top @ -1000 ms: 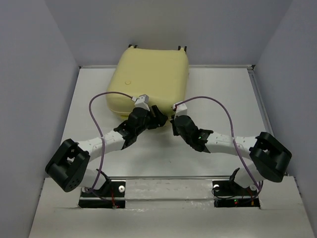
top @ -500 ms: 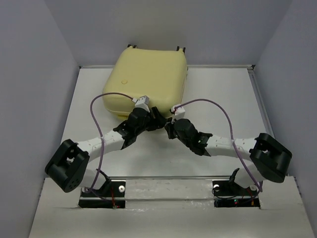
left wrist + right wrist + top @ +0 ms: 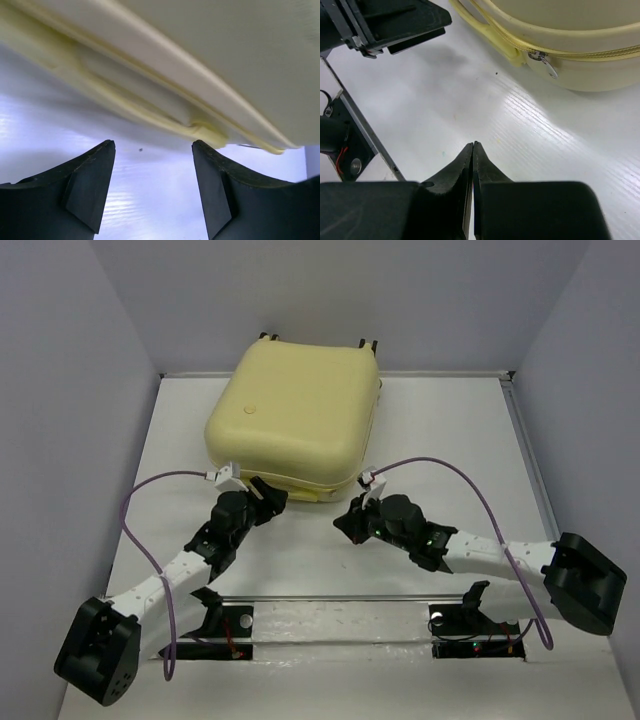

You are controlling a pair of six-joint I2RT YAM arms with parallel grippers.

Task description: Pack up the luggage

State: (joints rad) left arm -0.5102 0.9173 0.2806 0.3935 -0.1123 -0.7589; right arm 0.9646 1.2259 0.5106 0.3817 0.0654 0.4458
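Fingers (image 3: 90,185) of the left gripper (image 3: 152,146) stand apart beside the closed luggage (image 3: 295,415) at the far edge of the bench (image 3: 440,430). The right gripper (image 3: 473,145) is pinched together on nothing.

The luggage (image 3: 295,410) has a hard, smooth, plastic-looking shell with a soft satin sheen, and its moulded seam looks the same. Its zipper pull (image 3: 545,64) gleams like metal. The white table (image 3: 520,130) is smooth and mildly glossy. My left gripper (image 3: 152,145) has matt black plastic fingers (image 3: 90,185), and so does my right gripper (image 3: 473,147).
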